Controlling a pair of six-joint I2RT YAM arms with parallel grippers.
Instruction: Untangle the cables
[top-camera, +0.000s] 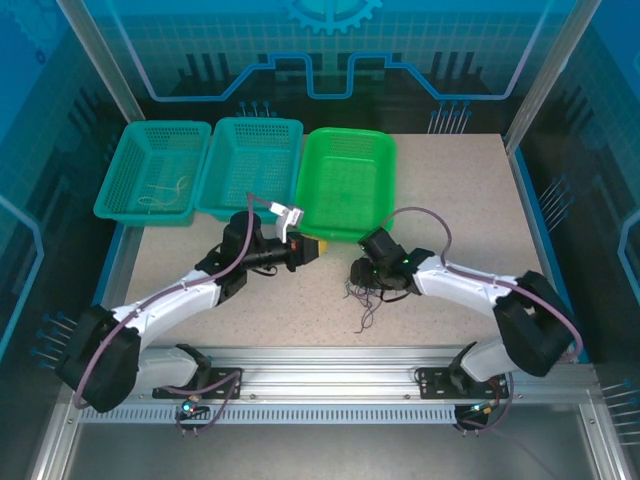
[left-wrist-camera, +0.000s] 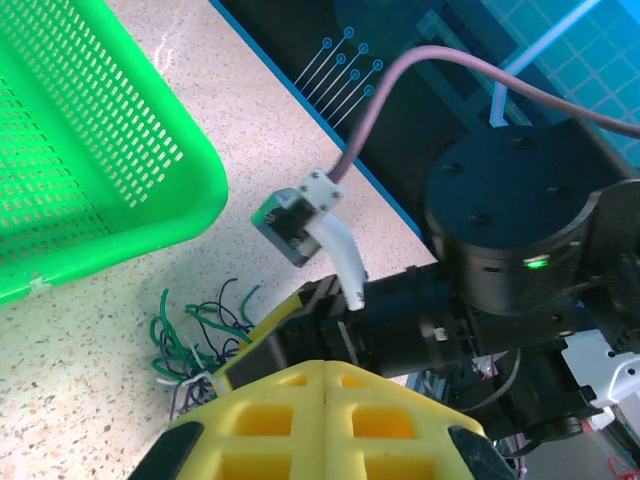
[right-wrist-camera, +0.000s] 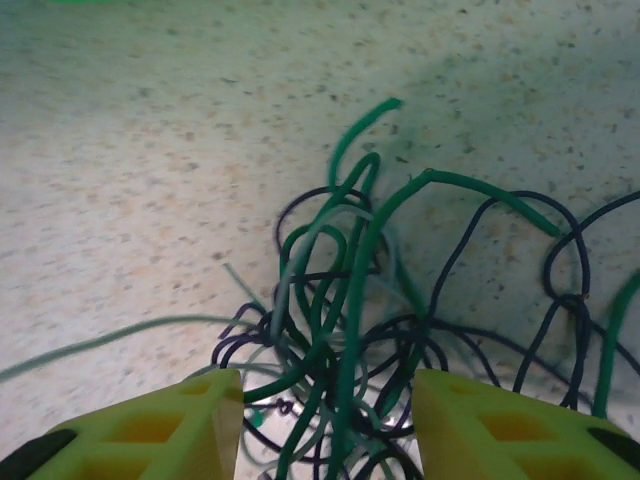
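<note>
Cables (top-camera: 364, 290): a loose knot of green and dark thin wires on the table (top-camera: 470, 200), just off the near right corner of the green basket (top-camera: 350, 134) and not touching it.
Lie of the knot: a rough clump with no clear long axis; one dark strand trails from it away from the green basket, toward the arm bases.
Right gripper (right-wrist-camera: 325, 388): jaws apart, one finger on each side of the knot, which sits in the gap and just beyond the tips; nothing is pinched yet.
Left gripper (left-wrist-camera: 325, 375): fingers closed together with no wire visible between them, off the near left corner of the green basket, with the knot a short way out past its tip.
Nearer arm: the right one, as its fingers already straddle the wires while the left is beside them.
What the next move turns on: probably which strand lies between the right fingers, since green and dark loops cross there and closing may catch several at once.
Risk: pulling from here could drag the whole clump rather than free one wire.
</note>
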